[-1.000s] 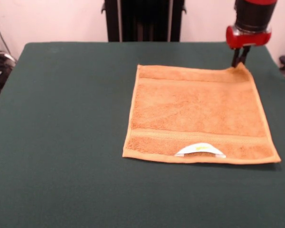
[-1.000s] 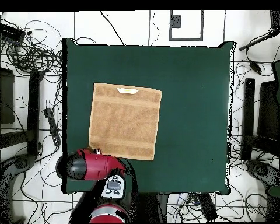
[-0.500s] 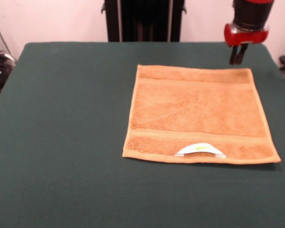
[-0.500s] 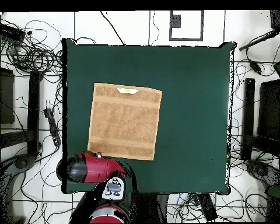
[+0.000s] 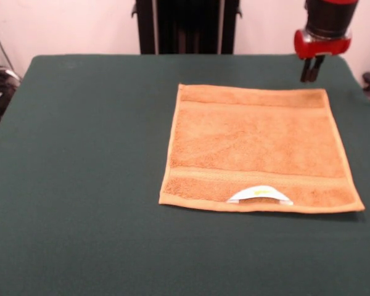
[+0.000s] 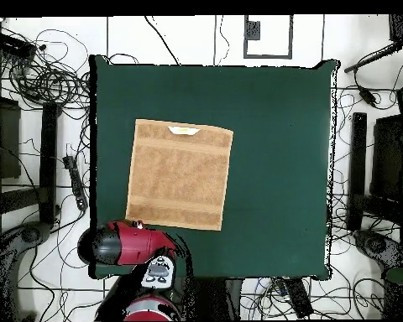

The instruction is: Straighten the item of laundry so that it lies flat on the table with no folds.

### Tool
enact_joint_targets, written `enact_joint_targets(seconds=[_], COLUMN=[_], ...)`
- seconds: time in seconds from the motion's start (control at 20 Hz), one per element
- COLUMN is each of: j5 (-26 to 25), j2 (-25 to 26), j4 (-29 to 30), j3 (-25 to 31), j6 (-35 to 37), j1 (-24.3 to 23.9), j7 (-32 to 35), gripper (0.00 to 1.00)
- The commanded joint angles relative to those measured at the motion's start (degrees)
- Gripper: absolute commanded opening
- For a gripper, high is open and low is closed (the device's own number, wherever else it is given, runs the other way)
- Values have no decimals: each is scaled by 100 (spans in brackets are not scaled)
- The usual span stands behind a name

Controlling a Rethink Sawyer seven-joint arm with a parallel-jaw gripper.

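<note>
The orange-tan towel (image 5: 256,145) lies spread flat on the dark green table (image 5: 80,154), right of centre, with no folds showing. Its white label loop (image 5: 259,194) arches up at the near edge. My gripper (image 5: 309,79) hangs above the table just beyond the towel's far right corner, closed and empty, clear of the cloth. In the overhead view the towel (image 6: 180,174) lies on the left part of the table (image 6: 276,142), label (image 6: 184,130) at its top edge. The red arm head (image 6: 125,243) sits just below the towel's lower left corner and hides the gripper.
The black robot pedestal (image 5: 186,26) stands behind the far table edge. Cables and stands (image 6: 37,75) lie on the floor all round the table. The towel's right edge lies close to the table's right edge in the front view.
The gripper let go of the towel's far right corner and moved away from it. The corner dropped flat onto the table. In the overhead view the arm head drew back toward the table edge.
</note>
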Motion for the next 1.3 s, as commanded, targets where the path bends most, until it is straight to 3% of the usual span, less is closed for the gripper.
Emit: enact_joint_targets(seconds=[0.05, 1.3], j5=[444, 340], j2=[246, 392], j4=[313, 137], j3=[384, 121], j6=[-422, -666], j1=[176, 249], j7=[1828, 1574], gripper=[0, 0])
